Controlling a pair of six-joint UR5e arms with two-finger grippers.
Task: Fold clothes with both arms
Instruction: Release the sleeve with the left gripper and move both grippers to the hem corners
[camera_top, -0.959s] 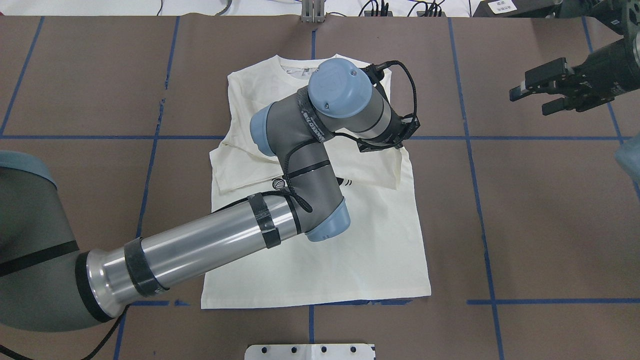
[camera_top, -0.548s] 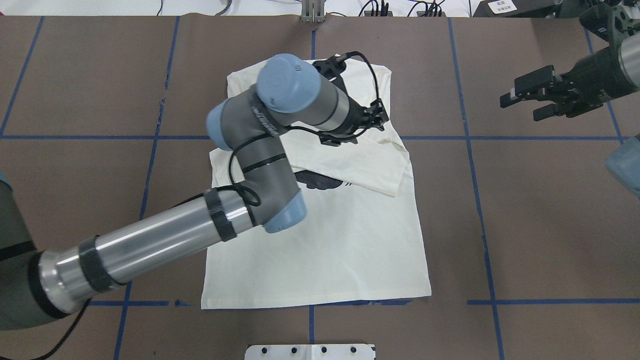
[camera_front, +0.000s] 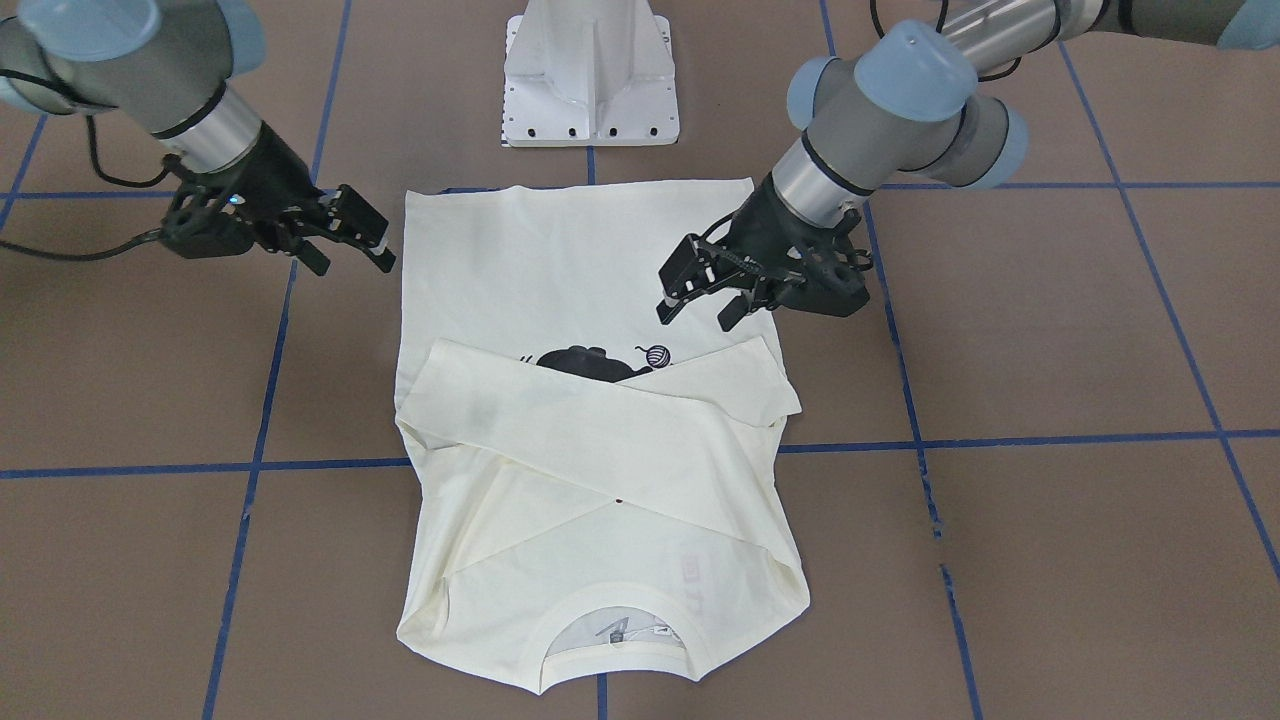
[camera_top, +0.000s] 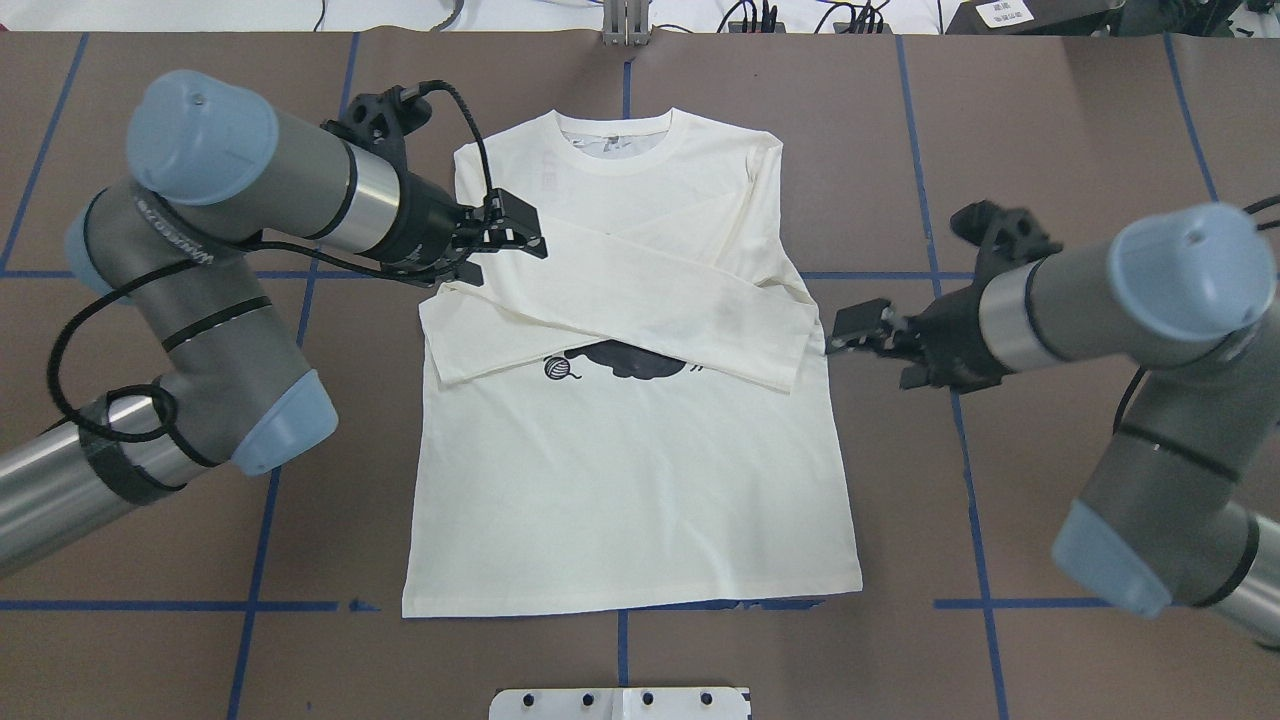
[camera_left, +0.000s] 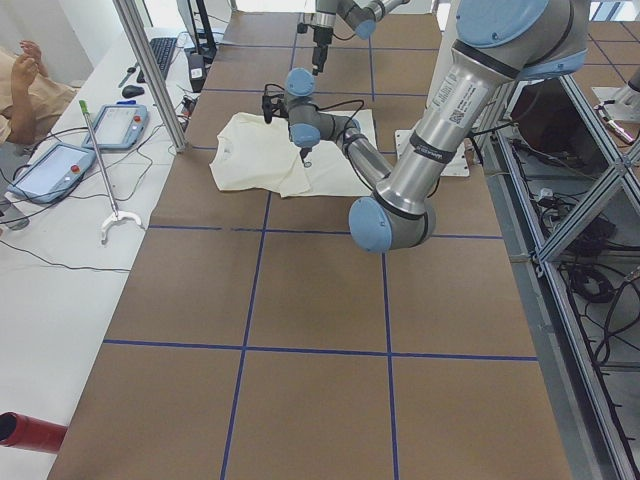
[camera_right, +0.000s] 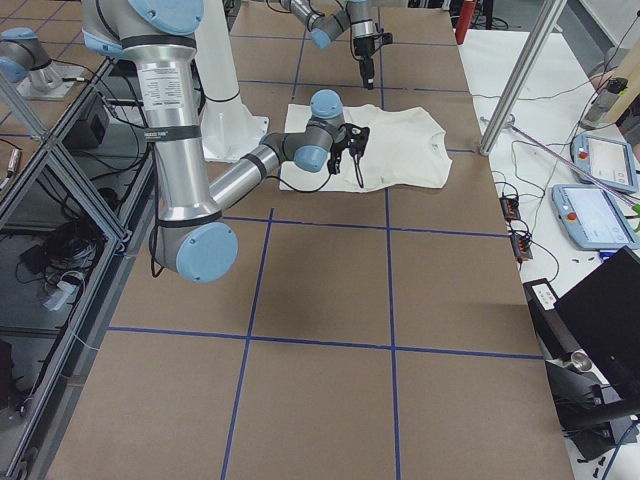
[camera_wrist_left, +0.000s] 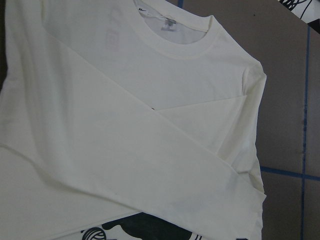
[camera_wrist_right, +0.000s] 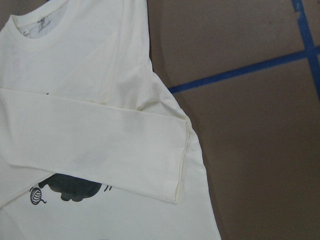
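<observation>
The cream-white shirt (camera_top: 630, 470) lies flat at the middle of the brown desk (camera_top: 1050, 120). In the overhead view its collar (camera_top: 620, 155) is at 12 o'clock and its straight hem (camera_top: 630, 598) at 6 o'clock. Both sleeves (camera_top: 700, 300) are crossed over the chest and half cover the black cat print (camera_top: 630, 362). Bare desk, marked by blue tape lines (camera_top: 1100, 275), lies open along the shirt's 3 and 9 o'clock edges and beyond the collar, while the white base plate (camera_top: 620, 703) sits near the hem at 6 o'clock. The left arm (camera_top: 190, 300) enters from 8 o'clock and doubles back at the elbow, with its wrist pointing toward 3 o'clock. The left jaws are spread and grasp nothing, poised over the shirt's 9 o'clock edge just below the shoulder. The right arm (camera_top: 1150, 300) enters from 4 o'clock, bent likewise, with its wrist pointing toward 9 o'clock. The right jaws are also spread and empty. They are off the cloth, just beside the 3 o'clock edge where the upper sleeve's cuff ends.
</observation>
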